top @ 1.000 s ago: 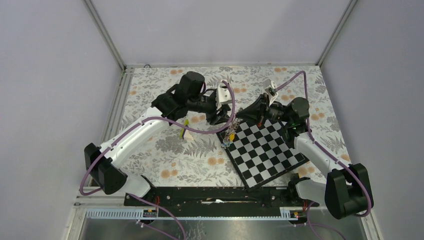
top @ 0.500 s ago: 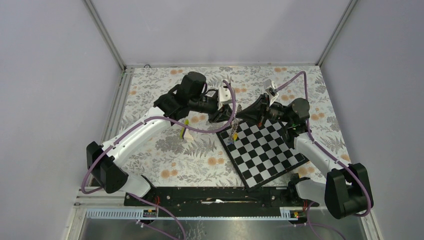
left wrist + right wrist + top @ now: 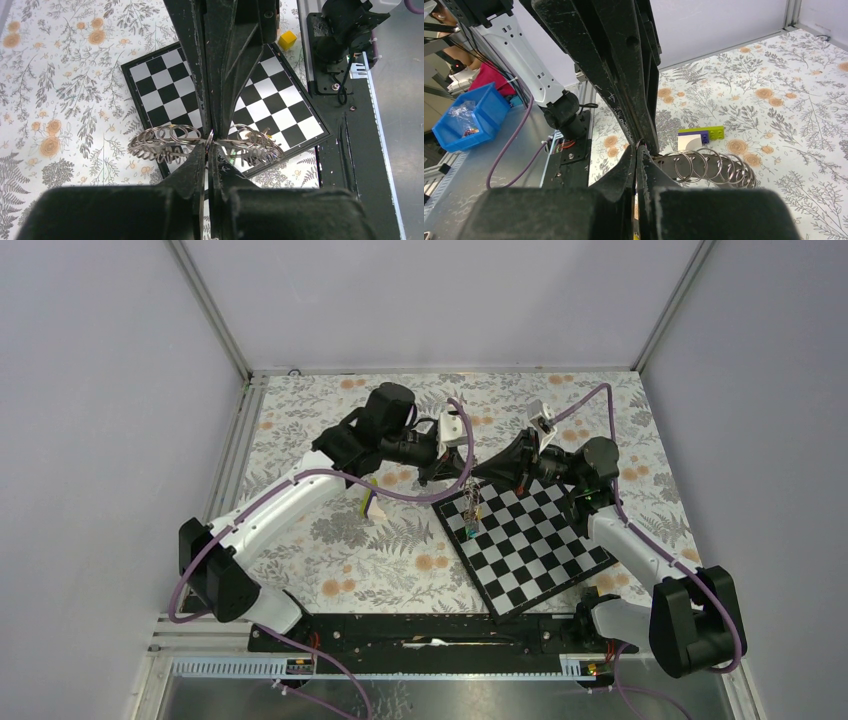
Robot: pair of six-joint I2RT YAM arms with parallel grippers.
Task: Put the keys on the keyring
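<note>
**A:** What's on the flowered table (image 3: 330,540)?

**B:** A chessboard (image 3: 530,550) lies on its right side. Both arms meet above the board's far left corner.

**A:** And the grippers?

**B:** The left gripper (image 3: 207,155) and right gripper (image 3: 211,131) come tip to tip. Each is pinched tight on the keyring (image 3: 155,145), which they hold up in the air between them.

**A:** The keys?

**B:** The keys (image 3: 472,522) dangle in a bunch under the ring, over that corner. A lime-and-white wedge (image 3: 368,502) lies left of the board.
</note>
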